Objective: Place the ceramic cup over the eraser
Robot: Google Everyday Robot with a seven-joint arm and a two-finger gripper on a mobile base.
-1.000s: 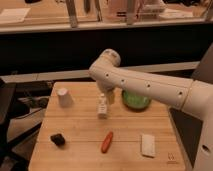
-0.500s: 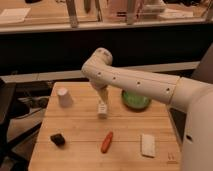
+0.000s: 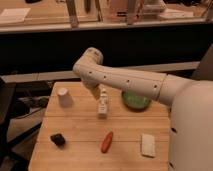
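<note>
The ceramic cup (image 3: 64,97) is small, white and tapered, and stands upside down at the back left of the wooden table (image 3: 80,155). The eraser (image 3: 58,139) is a small black lump at the front left, well in front of the cup. My gripper (image 3: 94,92) hangs down from the white arm over the back middle of the table. It is to the right of the cup and just left of a slim white bottle (image 3: 103,105). It holds nothing that I can see.
An orange-red elongated object (image 3: 106,142) lies at the front middle. A flat white block (image 3: 148,145) lies at the front right. A green bowl (image 3: 136,101) sits at the back right, partly under my arm. A dark counter runs behind the table.
My arm has swung left, bringing the gripper from over the bottle towards the cup. The objects on the table have not moved.
</note>
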